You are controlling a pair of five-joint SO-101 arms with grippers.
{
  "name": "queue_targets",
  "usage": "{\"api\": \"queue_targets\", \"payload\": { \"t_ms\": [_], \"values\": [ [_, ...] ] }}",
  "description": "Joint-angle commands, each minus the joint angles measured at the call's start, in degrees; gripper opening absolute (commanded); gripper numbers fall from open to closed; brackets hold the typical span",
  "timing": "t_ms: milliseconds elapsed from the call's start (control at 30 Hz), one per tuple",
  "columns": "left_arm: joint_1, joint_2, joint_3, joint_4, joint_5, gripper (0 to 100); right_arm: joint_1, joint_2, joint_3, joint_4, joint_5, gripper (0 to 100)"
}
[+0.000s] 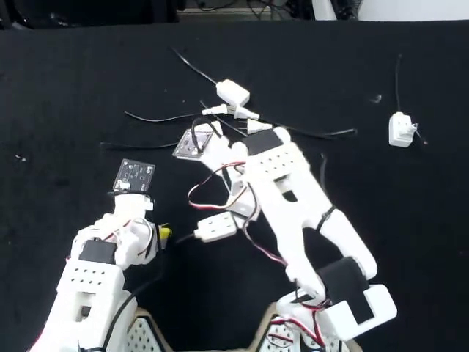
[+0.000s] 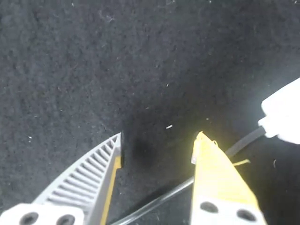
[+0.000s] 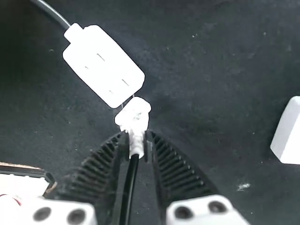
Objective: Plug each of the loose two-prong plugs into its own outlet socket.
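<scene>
Gripping the plug (image 3: 134, 117) by its neck, the right hand (image 3: 136, 146) aims its prongs at the outlet socket (image 3: 103, 65) just ahead; the left hand (image 2: 159, 140) gapes wide.

The black counter (image 1: 66, 66) is lit evenly from overhead, and little light is returned by its cloth. The white near outlet socket (image 1: 217, 227) is bright, its slots still clearly seen; it is bleached by glare only in the left wrist view. Beside that socket a soft shadow is cast on the cloth between the fingers of the left hand (image 2: 159, 138). The plug (image 3: 134, 115) gripped by the right hand (image 3: 137, 138) is overexposed, and only a faint shadow is thrown beneath it.
</scene>
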Motion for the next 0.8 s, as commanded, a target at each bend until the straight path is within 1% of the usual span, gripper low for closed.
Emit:
{"api": "queue_targets", "payload": {
  "t_ms": [0, 133, 300, 400, 467, 567, 667, 767],
  "values": [
    [0.5, 0.1, -0.5, -0.8, 0.2, 25, -1.6, -1.0, -2.7, -0.6, -0.9, 1.1],
    [0.6, 0.1, -0.5, -0.8, 0.2, 25, -2.3, -1.0, -2.8, -0.6, -1.0, 1.1],
    [0.8, 0.1, -0.8, -0.9, 0.6, 25, -2.5, -1.0, -3.6, -0.6, -3.0, 1.1],
    [0.9, 0.1, -0.7, -4.1, 1.1, 25, -1.8, -1.0, -4.6, -0.4, -3.3, 1.1],
    [1.3, 0.1, -0.9, -5.8, 3.5, 25, -1.3, -1.1, -5.3, -0.3, -3.3, 1.1],
    [5.8, 0.1, -2.5, -5.1, 5.3, 25, 1.2, -1.2, -5.4, -0.2, -3.3, 1.1],
    [11.8, 0.1, -4.5, -3.3, 7.8, 25, 5.4, -3.0, -5.1, -0.2, -3.3, 1.1],
    [15.6, 0.1, -5.7, -3.1, 8.6, 25, 9.8, -6.5, -5.0, -0.1, -3.1, 1.1]
  ]
}}
